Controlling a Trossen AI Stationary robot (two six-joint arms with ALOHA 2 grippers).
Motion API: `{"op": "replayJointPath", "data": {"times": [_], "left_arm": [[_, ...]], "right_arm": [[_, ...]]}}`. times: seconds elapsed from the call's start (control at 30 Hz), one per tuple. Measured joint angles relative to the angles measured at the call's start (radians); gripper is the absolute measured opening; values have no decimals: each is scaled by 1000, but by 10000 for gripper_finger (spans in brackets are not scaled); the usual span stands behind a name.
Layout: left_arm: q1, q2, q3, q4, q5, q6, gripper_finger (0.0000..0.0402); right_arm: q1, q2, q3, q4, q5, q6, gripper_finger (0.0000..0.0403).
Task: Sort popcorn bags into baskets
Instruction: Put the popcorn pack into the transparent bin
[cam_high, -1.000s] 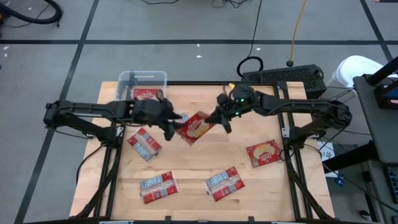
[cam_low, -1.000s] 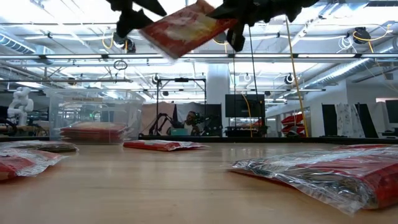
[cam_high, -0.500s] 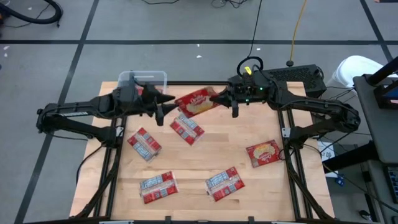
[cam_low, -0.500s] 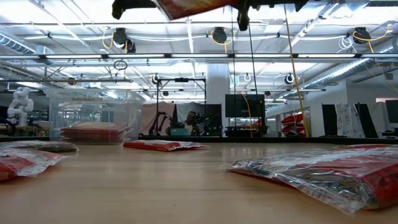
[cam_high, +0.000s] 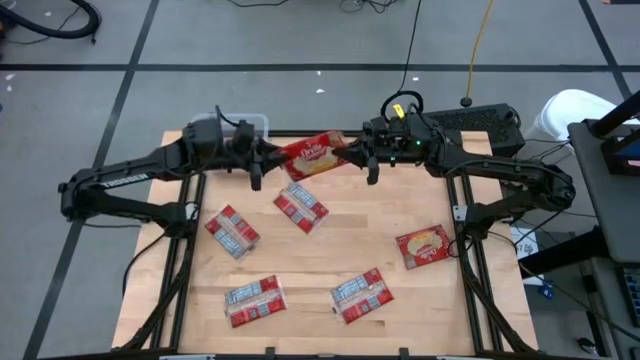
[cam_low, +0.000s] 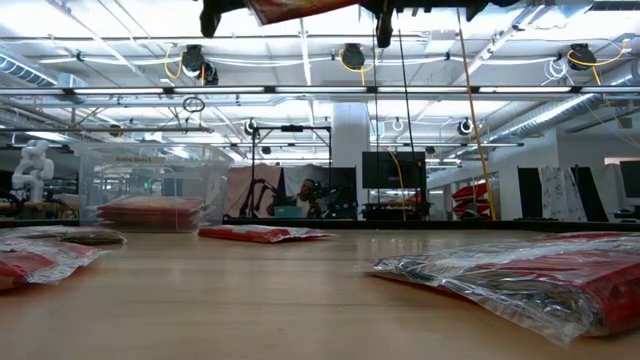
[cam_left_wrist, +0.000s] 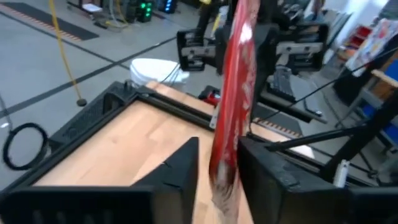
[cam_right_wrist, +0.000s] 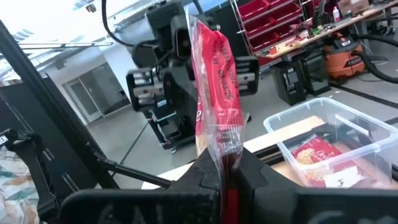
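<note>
- The right gripper (cam_high: 357, 157) is pinched tight on one end of a red popcorn bag (cam_high: 313, 157), high above the back of the table (cam_high: 330, 255).
- The left gripper (cam_high: 266, 161) has its fingers on each side of the bag's other end, but I cannot tell if they squeeze it.
- The clear basket (cam_right_wrist: 339, 118) sits at the back left corner with bags inside.
- Five more bags lie flat on the table.

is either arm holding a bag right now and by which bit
Yes: one popcorn bag hangs in the air between both arms. The right pincer is shut on its right edge; the left pincer brackets its left edge.
</note>
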Motion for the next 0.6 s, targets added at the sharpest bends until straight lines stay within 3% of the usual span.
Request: {"op": "replayJointPath", "data": {"times": [0.2,0.37,0.6], "left_arm": [[42,-1,0,5,70,2,19],[79,-1,0,3,122,4,31],[190,-38,0,-61,203,-1,17]], "right_arm": [[0,0,0,-4,2,-15,0],[0,0,0,-4,40,-17,15],[-9,-1,0,-90,134,-6,86]]}}
